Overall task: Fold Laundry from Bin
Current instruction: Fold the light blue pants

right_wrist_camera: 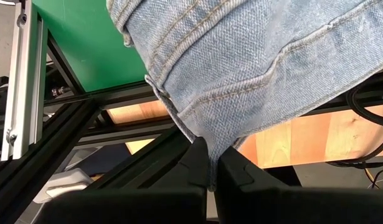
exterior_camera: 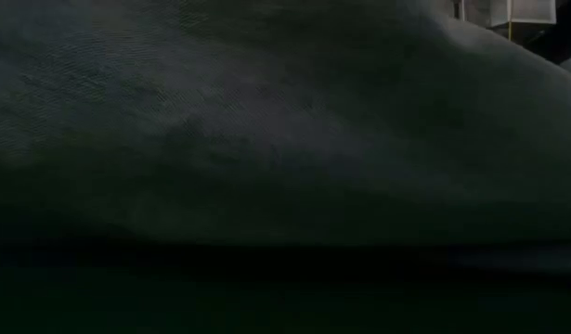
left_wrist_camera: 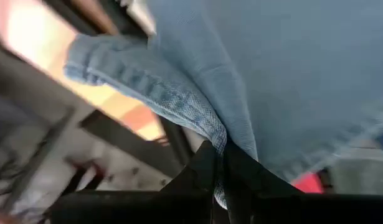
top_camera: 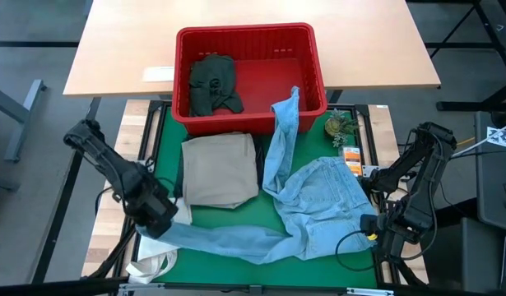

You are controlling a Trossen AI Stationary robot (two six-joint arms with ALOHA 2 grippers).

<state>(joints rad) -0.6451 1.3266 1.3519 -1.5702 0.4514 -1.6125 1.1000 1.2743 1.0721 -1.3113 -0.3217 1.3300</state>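
From above, the light blue jeans (top_camera: 318, 205) lie spread on the green mat (top_camera: 236, 218), with one leg still hanging over the rim of the red bin (top_camera: 246, 37). The left gripper (top_camera: 164, 215) pinches one leg end near the front corner, and the right gripper (top_camera: 374, 228) pinches the waist edge at the other side. Tan trousers (top_camera: 220, 168) look already folded beside the jeans, and a dark green piece (top_camera: 213, 82) waits in the bin, so I think plenty is left. The mat sits by a wooden table (top_camera: 113, 49). The low view shows only dark cloth up close. The left wrist view shows closed fingers (left_wrist_camera: 203, 174) clamped on a hem. The right wrist view shows closed fingers (right_wrist_camera: 238, 174) biting the denim, with metal frame bars (right_wrist_camera: 29, 74) behind.
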